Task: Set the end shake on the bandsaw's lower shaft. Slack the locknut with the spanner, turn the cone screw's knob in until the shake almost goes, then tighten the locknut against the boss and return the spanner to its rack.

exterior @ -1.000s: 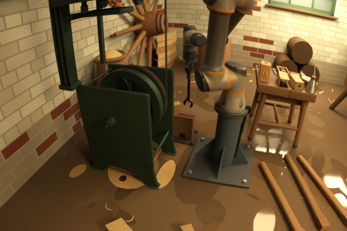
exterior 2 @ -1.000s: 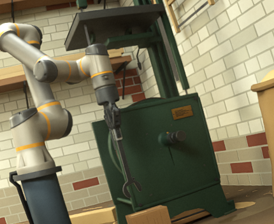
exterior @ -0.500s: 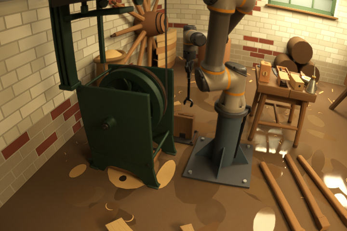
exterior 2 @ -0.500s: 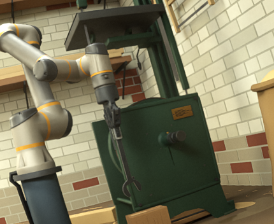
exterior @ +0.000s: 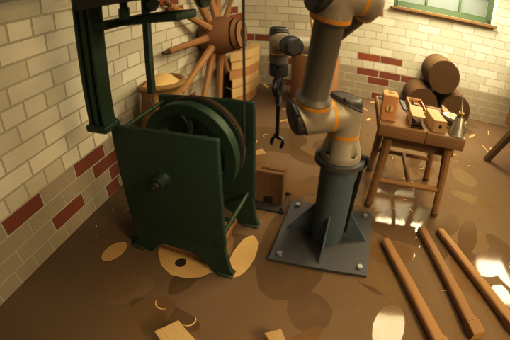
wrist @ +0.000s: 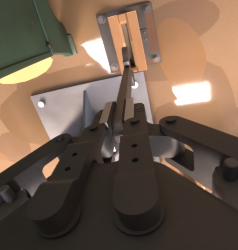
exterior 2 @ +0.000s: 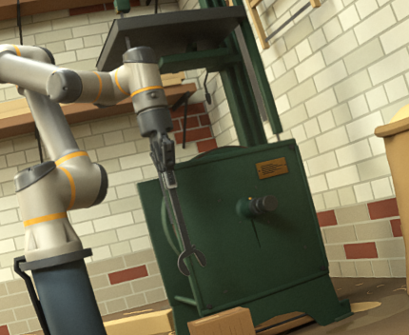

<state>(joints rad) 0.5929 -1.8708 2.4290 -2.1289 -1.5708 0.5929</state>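
The green bandsaw (exterior: 183, 176) stands by the brick wall, its lower housing carrying a boss with the cone screw's dark knob (exterior 2: 261, 204) sticking out of its panel. The wooden spanner rack (exterior: 270, 185) sits on a grey plate on the floor between the saw and my base; from the wrist camera the rack (wrist: 129, 39) lies straight below. The dark spanner (exterior: 277, 116) hangs upright in the air above the rack, open jaw (exterior 2: 190, 259) downward, apart from the saw. My gripper (wrist: 117, 112) is closed on the spanner's handle end and holds it.
My arm's pedestal and base plate (exterior: 324, 236) stand right of the rack. A wooden table (exterior: 416, 136) with boxes and an oil can is farther right. Three wooden handles (exterior: 448, 280) lie on the floor. Offcut discs (exterior: 207, 256) lie under the saw.
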